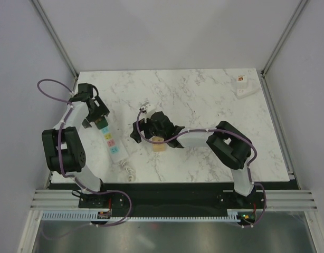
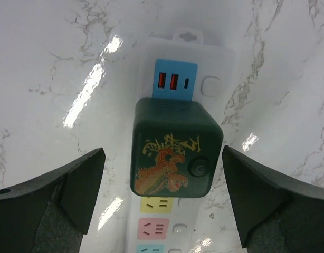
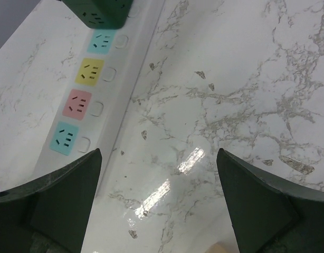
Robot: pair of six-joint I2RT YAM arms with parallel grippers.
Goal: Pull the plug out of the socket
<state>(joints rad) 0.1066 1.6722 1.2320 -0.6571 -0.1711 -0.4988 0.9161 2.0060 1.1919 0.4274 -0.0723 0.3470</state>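
Left wrist view puts the plug (image 2: 175, 147) squarely in the gap of my left gripper (image 2: 162, 158). One finger (image 2: 72, 190) stands off to each side of it, spread wide and touching nothing. The plug sits in the white power strip (image 2: 217, 58), just below the strip's blue USB panel (image 2: 174, 79) and above the yellow socket (image 2: 154, 204) and the pink one. The strip's long axis runs up and down this view, across the line my fingers would close along. So I judge the jaws would meet the plug's two free sides, not the strip.

My right gripper (image 3: 158, 158) is likewise spread and holds nothing. It hangs beside the strip over bare marble table (image 3: 246, 95), and only a corner of the plug shows at the top edge of its view. The left arm is plainly the nearer one, and I reckon the right could press the strip down while the left pulls.

The plug is a dark green, round-cornered cube. Its top face has an orange-gold dragon with gold characters and a small round mark near one corner. It looks fully seated and square to the strip.
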